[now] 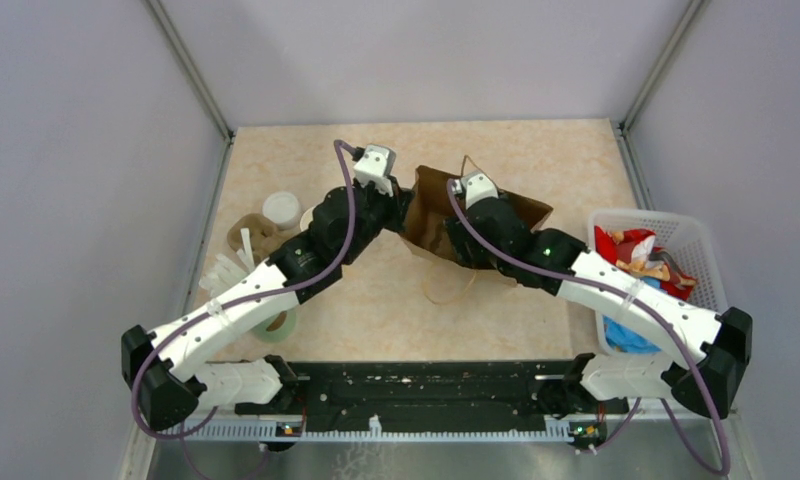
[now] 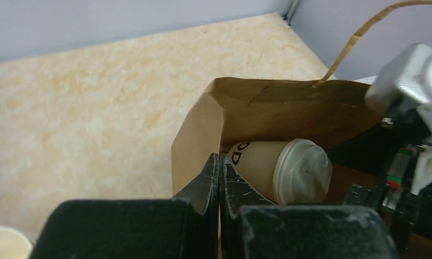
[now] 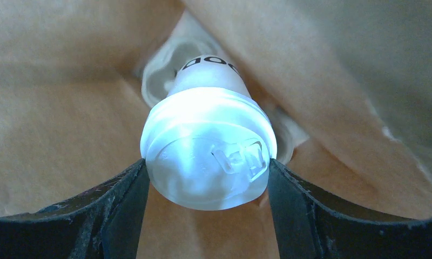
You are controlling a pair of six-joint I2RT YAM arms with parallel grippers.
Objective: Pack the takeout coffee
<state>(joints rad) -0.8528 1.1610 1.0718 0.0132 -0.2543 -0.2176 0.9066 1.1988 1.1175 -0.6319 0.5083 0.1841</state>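
Mind the takeout coffee (image 3: 207, 137), pinched across its lid (image 3: 203, 178) by the right end effector (image 3: 206, 167), tipped sideways inside the brown bag (image 2: 195, 143) toward 12 o'clock on the table (image 1: 396, 310). Left end effector (image 2: 219, 160) pressed together, seemingly pinching the bag's rim. Could pop the lid and spill if released tilted.

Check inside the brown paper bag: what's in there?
A lidded takeout coffee cup, tilted, held at its lid by the right gripper. The left gripper pinches the rim of the brown paper bag. The cup and arm cover the bag's bottom.
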